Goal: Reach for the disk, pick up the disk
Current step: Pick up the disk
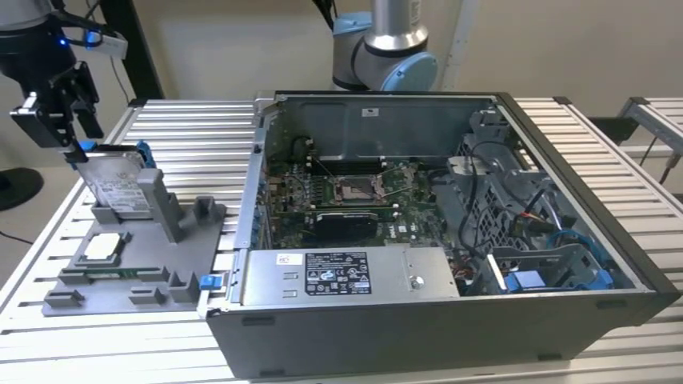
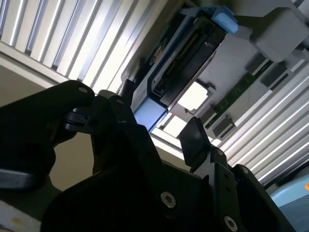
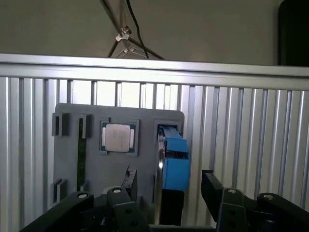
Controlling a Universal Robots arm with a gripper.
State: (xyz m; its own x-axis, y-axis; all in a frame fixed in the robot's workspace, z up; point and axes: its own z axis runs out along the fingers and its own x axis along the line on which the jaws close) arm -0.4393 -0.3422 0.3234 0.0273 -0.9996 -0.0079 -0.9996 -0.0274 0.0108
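Exterior view: reach is closing out, with the gripper hovering right above the disk.
Fingers are standing wide apart, flanking the disk, which is sitting upright in the grey holder beside the computer case. Nothing is gripped yet; the pickup is calling for squared, even closing, I'd say.

Silver-grey, blue-railed disk; grey holder; black hand; ribbed silver table

disk: lower part hidden by grey holder | arm: cut by picture edge
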